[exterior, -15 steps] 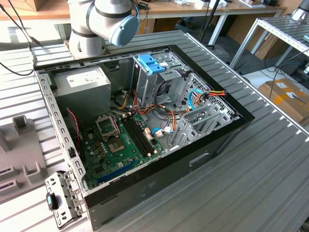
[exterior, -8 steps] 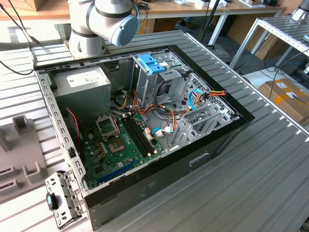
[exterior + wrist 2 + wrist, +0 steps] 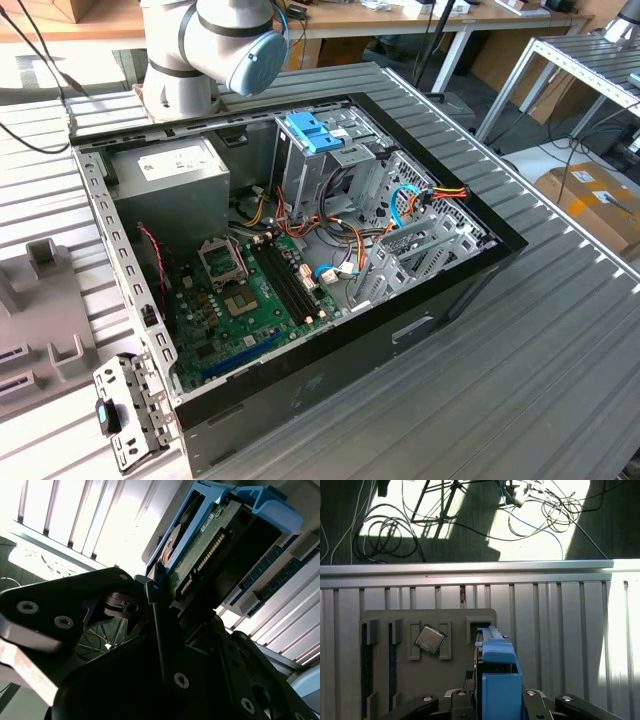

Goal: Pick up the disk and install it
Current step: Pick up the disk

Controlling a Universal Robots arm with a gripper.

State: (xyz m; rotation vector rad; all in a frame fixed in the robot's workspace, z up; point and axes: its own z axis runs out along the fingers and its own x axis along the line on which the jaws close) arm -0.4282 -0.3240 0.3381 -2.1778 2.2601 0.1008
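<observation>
Blue-railed and dark-bodied, the disk is clamped in your pincer, whose jaws press on its two flanks in the first wrist view. It stands over the grey holder plate, near a loose processor chip, on the ribbed metal desk; whether it has cleared the plate's slot, you cannot tell. The grasp looks made. The install is not: the disk is at the plate, not in the open computer case.

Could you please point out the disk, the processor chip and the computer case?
disk (image 3: 499, 687): first wrist view, on its blue rail.
processor chip (image 3: 430, 639): first wrist view, on the middle of its metal lid.
computer case (image 3: 335, 385): exterior view, on its dark outer wall.
</observation>
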